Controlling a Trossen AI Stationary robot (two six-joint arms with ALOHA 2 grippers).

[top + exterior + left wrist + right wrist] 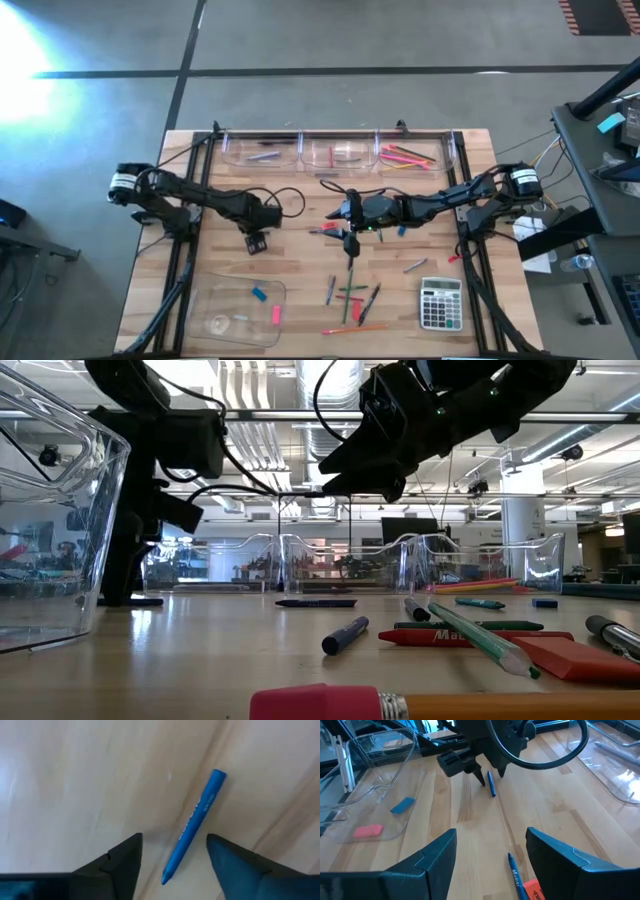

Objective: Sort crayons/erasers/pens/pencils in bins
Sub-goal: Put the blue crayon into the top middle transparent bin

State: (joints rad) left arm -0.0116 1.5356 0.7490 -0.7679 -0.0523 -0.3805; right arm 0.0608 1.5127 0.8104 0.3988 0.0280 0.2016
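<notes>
A blue crayon [197, 820] lies flat on the wooden table, and it also shows in the right wrist view [491, 784]. My left gripper [172, 840] is open and low over it at the table's middle left [258, 240]. One finger stands on each side of the crayon's pointed end, without touching it. My right gripper [492, 845] is open and empty above the table's middle [350, 235]. Three small clear bins [335, 152] stand in a row at the far edge. The large clear tray [215, 300] at the near left holds a blue eraser [259, 294] and a pink eraser [276, 315].
Several loose crayons, pens and pencils [350, 295] lie at the near middle, with a grey calculator [440, 303] to their right. Another blue stick [514, 872] and a red eraser [535, 887] lie just below my right gripper. Orange and pink pencils [405, 155] lie in the far right bin.
</notes>
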